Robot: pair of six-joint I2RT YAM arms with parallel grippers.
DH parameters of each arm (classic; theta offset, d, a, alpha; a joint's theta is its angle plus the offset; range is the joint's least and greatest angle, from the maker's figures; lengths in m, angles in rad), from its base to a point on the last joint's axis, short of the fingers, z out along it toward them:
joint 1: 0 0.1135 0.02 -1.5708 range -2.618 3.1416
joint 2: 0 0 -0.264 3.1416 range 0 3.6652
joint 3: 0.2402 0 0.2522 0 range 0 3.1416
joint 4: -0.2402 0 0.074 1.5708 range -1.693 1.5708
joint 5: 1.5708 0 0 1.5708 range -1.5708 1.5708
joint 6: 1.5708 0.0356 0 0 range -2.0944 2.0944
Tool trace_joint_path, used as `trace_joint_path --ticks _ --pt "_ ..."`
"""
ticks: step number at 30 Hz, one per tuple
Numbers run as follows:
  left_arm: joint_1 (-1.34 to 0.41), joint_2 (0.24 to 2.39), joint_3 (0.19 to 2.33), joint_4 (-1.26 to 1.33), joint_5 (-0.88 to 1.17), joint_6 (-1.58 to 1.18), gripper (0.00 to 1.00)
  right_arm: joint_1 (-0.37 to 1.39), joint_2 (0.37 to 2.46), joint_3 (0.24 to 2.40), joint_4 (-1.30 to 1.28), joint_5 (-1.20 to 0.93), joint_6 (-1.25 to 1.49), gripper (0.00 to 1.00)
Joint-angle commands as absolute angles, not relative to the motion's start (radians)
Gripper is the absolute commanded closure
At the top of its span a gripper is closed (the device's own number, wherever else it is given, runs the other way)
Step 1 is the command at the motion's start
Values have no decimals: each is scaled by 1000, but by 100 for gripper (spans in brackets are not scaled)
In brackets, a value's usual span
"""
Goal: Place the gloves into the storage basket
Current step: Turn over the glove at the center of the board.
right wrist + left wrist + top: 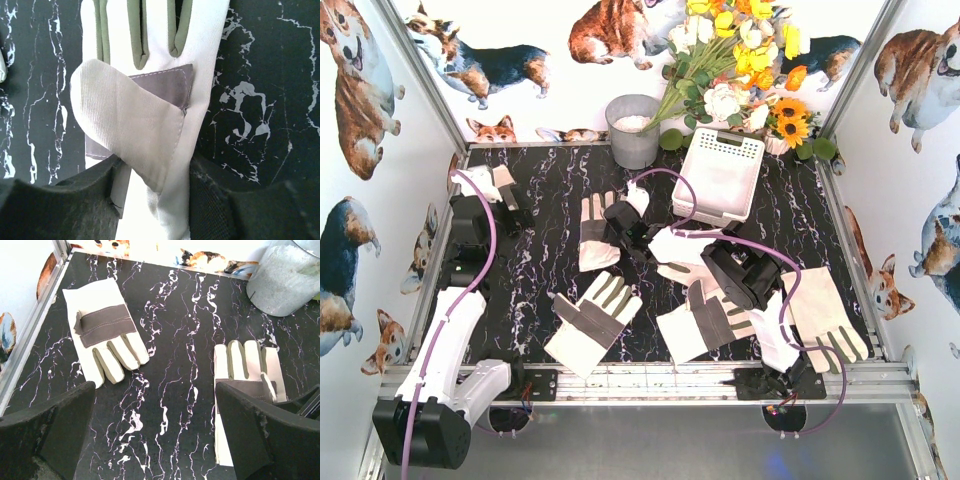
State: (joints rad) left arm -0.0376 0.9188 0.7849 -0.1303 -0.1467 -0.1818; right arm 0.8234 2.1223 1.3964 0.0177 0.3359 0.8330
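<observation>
Several cream gloves with grey panels lie on the black marble table. One glove (592,232) (245,367) (165,45) lies flat with its fingers toward the back. My right gripper (622,222) (152,172) is at its cuff, jaws partly apart, and the glove's raised thumb stands between them. My left gripper (512,205) (155,432) hangs wide open over bare table, between that glove and another glove (480,183) (102,330) by the left wall. More gloves lie near the front (590,322) (708,322) (822,315). The white storage basket (715,213) stands at the back right.
A grey metal bucket (633,130) (287,277) stands at the back centre, left of the basket. Artificial flowers (740,60) lean over the back right corner. A white glove (675,255) is draped by the right arm. Aluminium rails edge the table.
</observation>
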Motion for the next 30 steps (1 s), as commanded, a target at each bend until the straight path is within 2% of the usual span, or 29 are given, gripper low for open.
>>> trace_joint_path --ticks 1,11,18,25,30 --pt "-25 918 779 -103 -153 -172 0 819 2082 1379 23 384 808 53" --pt "-25 921 779 -103 -149 -170 0 780 2012 1300 24 404 805 41" --pt "-25 940 777 -91 -72 -162 0 778 1980 1318 29 393 779 39" --pt "-60 1107 832 -162 88 -184 14 776 1960 1345 21 367 759 38" --pt "-99 1205 866 -198 147 -238 19 765 1953 1342 24 363 757 40"
